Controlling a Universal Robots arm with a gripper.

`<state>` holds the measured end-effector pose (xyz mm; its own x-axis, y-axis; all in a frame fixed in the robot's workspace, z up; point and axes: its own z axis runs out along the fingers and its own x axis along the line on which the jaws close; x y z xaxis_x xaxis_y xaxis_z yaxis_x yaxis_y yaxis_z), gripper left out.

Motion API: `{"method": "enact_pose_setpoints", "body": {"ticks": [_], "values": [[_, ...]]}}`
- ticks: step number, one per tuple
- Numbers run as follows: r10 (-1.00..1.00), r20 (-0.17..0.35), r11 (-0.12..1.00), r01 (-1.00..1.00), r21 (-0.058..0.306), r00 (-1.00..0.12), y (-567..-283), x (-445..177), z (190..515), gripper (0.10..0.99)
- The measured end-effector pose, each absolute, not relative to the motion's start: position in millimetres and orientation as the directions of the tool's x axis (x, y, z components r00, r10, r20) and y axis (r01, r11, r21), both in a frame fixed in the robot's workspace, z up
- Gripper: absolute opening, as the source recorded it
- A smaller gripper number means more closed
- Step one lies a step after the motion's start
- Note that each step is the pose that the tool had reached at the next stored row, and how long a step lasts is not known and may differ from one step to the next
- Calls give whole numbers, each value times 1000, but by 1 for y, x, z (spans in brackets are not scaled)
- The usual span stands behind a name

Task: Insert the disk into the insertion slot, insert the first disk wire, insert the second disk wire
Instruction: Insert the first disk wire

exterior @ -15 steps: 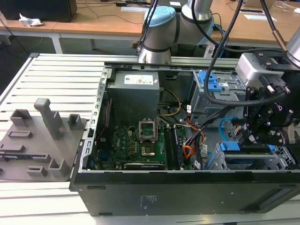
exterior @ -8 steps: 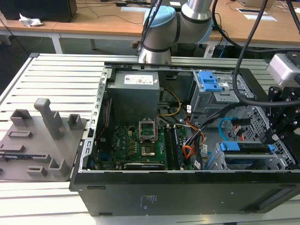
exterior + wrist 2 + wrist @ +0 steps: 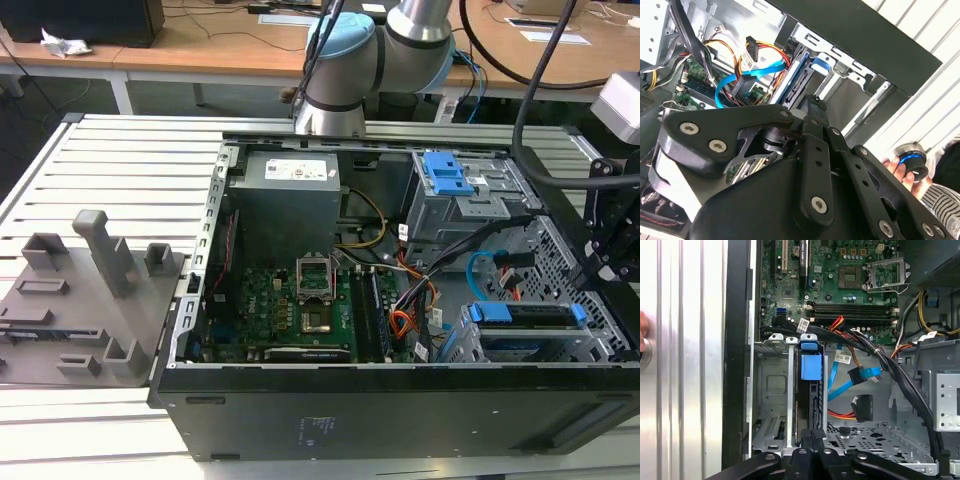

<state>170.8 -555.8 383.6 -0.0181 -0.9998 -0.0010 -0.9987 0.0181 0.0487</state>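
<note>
The disk (image 3: 810, 366) stands on edge in its blue carrier inside the insertion slot (image 3: 771, 390), a silver perforated cage. In the exterior view the disk (image 3: 527, 315) lies in the cage (image 3: 604, 322) at the case's near corner on that view's right. My gripper (image 3: 813, 436) is shut right at the disk's end, with nothing between the fingers; touching or just off, I cannot tell. The second wrist view has the gripper (image 3: 813, 104) near the carrier (image 3: 818, 65). The first disk wire (image 3: 863, 407) hangs loose beside the cage. The second disk wire (image 3: 850, 385) loops free, its plug unattached.
The open black computer case (image 3: 380, 400) lies on a slatted metal table (image 3: 120, 170). A motherboard (image 3: 285, 300) fills its middle, black cables (image 3: 900, 375) cross beside the cage, and a grey bay box with a blue latch (image 3: 447, 175) stands behind. A person's hand (image 3: 896, 169) holds a blue-ringed knob.
</note>
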Motion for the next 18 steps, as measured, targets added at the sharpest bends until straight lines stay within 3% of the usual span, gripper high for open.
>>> {"method": "enact_pose_setpoints", "body": {"ticks": [12, 15, 18], "values": [[-1000, -1, 18, -999, 49, -18, -556, 171, 385, 114], [-1000, -1, 18, -999, 49, -18, -556, 171, 386, 294], [-1000, -1, 18, -999, 49, -18, -556, 171, 386, 357]]}}
